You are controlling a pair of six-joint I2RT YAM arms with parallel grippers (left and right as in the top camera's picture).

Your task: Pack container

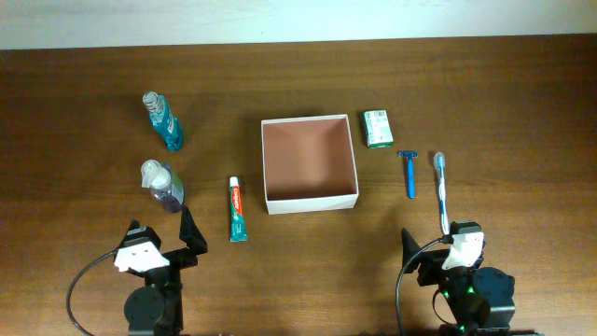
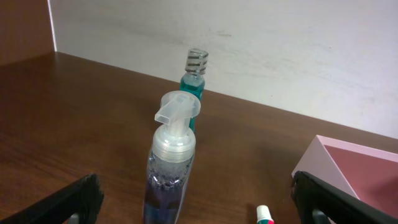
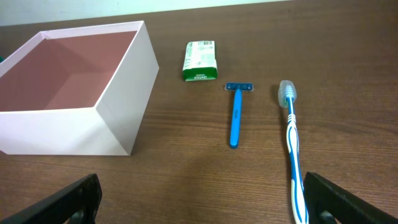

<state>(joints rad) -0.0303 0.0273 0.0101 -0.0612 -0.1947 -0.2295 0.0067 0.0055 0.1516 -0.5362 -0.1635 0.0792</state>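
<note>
The container (image 1: 308, 154), a square white box with a reddish-brown floor, sits empty at the table's middle; its wall (image 3: 62, 130) shows in the right wrist view. My left gripper (image 1: 163, 233) stands open near the front left, with a clear pump bottle (image 2: 173, 162) just ahead between its spread fingers, untouched. A teal bottle (image 2: 194, 81) stands behind it, and a toothpaste tube (image 1: 237, 209) lies to the right. My right gripper (image 1: 438, 245) is open at the front right, empty, and a blue-and-white toothbrush (image 3: 292, 143) runs toward its right finger.
A green-and-white soap box (image 1: 377, 128) lies right of the container, with a blue razor (image 3: 235, 115) between it and the toothbrush. The white wall runs along the table's far edge. Black cables loop beside the grippers.
</note>
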